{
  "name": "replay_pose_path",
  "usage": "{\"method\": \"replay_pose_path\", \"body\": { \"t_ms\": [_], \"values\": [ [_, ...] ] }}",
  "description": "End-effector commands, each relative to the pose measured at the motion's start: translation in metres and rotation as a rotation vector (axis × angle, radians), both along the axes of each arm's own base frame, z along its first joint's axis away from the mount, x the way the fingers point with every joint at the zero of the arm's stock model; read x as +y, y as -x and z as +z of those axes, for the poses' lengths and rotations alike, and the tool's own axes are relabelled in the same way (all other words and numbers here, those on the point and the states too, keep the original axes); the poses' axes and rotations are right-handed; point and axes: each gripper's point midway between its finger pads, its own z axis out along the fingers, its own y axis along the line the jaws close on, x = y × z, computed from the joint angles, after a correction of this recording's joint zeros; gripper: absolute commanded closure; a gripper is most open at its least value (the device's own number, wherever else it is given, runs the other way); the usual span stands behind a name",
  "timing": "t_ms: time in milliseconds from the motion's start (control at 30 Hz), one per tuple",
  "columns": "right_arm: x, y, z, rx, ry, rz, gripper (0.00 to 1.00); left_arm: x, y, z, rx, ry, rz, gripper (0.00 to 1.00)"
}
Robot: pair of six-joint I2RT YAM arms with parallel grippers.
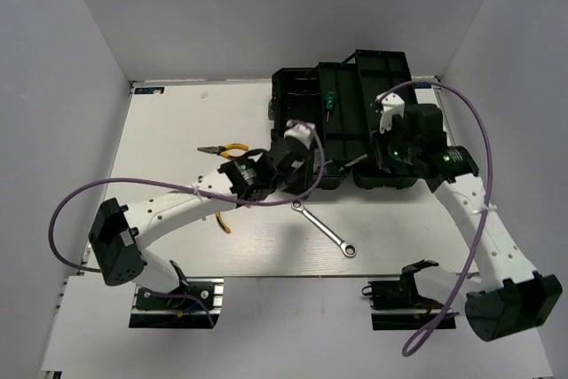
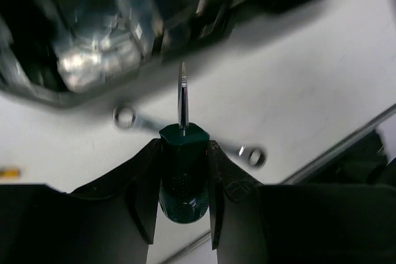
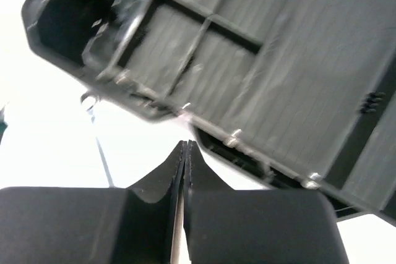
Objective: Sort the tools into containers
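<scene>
My left gripper (image 2: 184, 146) is shut on a stubby green-handled screwdriver (image 2: 184, 180) with its shaft pointing forward. It hangs just in front of the black toolbox (image 1: 355, 122), and in the top view this gripper (image 1: 309, 170) is at the box's near left corner. A long silver wrench (image 1: 324, 228) lies on the table below it and also shows in the left wrist view (image 2: 250, 154). A second green screwdriver (image 1: 328, 99) lies in the toolbox. Yellow-handled pliers (image 1: 226, 149) lie left of the box. My right gripper (image 3: 186, 145) is shut and empty at the toolbox's front edge (image 3: 278, 60).
A second yellow handle (image 1: 222, 222) peeks out from under my left arm. The toolbox lid stands open at the back right. White walls close in the table on three sides. Purple cables loop off both arms.
</scene>
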Motion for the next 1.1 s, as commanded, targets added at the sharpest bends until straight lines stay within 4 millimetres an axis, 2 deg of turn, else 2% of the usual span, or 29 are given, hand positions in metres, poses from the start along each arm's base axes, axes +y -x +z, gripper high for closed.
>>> {"method": "replay_pose_path", "body": {
  "t_ms": [0,33,100,133,167,200,233,267,300,333,367,400,433,467,567,633,800,833,867,900,933,1000,1067],
  "values": [
    [0.011,0.037,-0.009,0.045,-0.034,0.160,1.00,-0.018,-0.044,0.055,-0.166,0.060,0.018,1.00],
    [0.016,0.047,-0.006,0.030,-0.051,0.211,1.00,-0.022,-0.060,0.060,-0.185,0.059,0.031,1.00],
    [0.018,0.063,-0.020,0.081,-0.055,0.256,1.00,-0.053,-0.088,0.063,-0.188,0.083,0.019,1.00],
    [0.017,0.068,-0.018,0.073,-0.057,0.264,1.00,-0.063,-0.107,0.090,-0.229,0.130,0.025,1.00],
    [0.016,0.072,-0.021,0.080,-0.054,0.267,1.00,-0.078,-0.123,0.067,-0.208,0.097,0.019,1.00],
    [0.014,0.076,-0.026,0.100,-0.046,0.269,1.00,-0.085,-0.133,0.067,-0.203,0.099,0.020,1.00],
    [0.013,0.081,-0.025,0.094,-0.049,0.271,1.00,-0.096,-0.146,0.094,-0.244,0.144,0.013,1.00],
    [0.012,0.084,-0.029,0.105,-0.045,0.273,1.00,-0.099,-0.160,0.096,-0.260,0.146,0.023,1.00],
    [0.012,0.088,-0.029,0.101,-0.045,0.281,1.00,-0.110,-0.169,0.075,-0.238,0.120,0.021,1.00],
    [0.012,0.093,-0.038,0.126,-0.049,0.286,1.00,-0.113,-0.182,0.095,-0.276,0.148,0.030,1.00],
    [0.011,0.097,-0.038,0.121,-0.053,0.292,1.00,-0.112,-0.195,0.096,-0.287,0.149,0.053,1.00],
    [0.011,0.099,-0.041,0.125,-0.051,0.294,1.00,-0.115,-0.198,0.092,-0.284,0.146,0.053,1.00],
    [0.010,0.102,-0.049,0.144,-0.051,0.295,1.00,-0.116,-0.210,0.090,-0.289,0.149,0.067,1.00],
    [0.009,0.104,-0.050,0.138,-0.050,0.293,1.00,-0.109,-0.218,0.084,-0.296,0.126,0.085,1.00],
    [0.007,0.109,-0.061,0.153,-0.043,0.290,1.00,-0.104,-0.228,0.090,-0.323,0.138,0.116,1.00],
    [0.007,0.110,-0.064,0.159,-0.038,0.297,1.00,-0.098,-0.234,0.082,-0.318,0.123,0.134,1.00],
    [0.008,0.109,-0.070,0.168,-0.045,0.292,1.00,-0.097,-0.242,0.082,-0.335,0.129,0.139,1.00],
    [0.008,0.109,-0.072,0.174,-0.043,0.292,0.99,-0.094,-0.247,0.075,-0.328,0.118,0.147,1.00],
    [0.008,0.109,-0.072,0.172,-0.045,0.292,0.95,-0.096,-0.248,0.074,-0.330,0.120,0.148,1.00],
    [0.008,0.109,-0.073,0.176,-0.045,0.293,0.80,-0.098,-0.248,0.071,-0.319,0.118,0.137,1.00],
    [0.008,0.109,-0.073,0.180,-0.046,0.296,0.74,-0.098,-0.248,0.075,-0.325,0.125,0.137,1.00],
    [0.009,0.111,-0.074,0.184,-0.047,0.305,0.63,-0.100,-0.250,0.063,-0.312,0.110,0.136,1.00],
    [0.010,0.112,-0.076,0.188,-0.046,0.317,0.57,-0.097,-0.253,0.063,-0.309,0.113,0.137,0.97]
  ]
}}
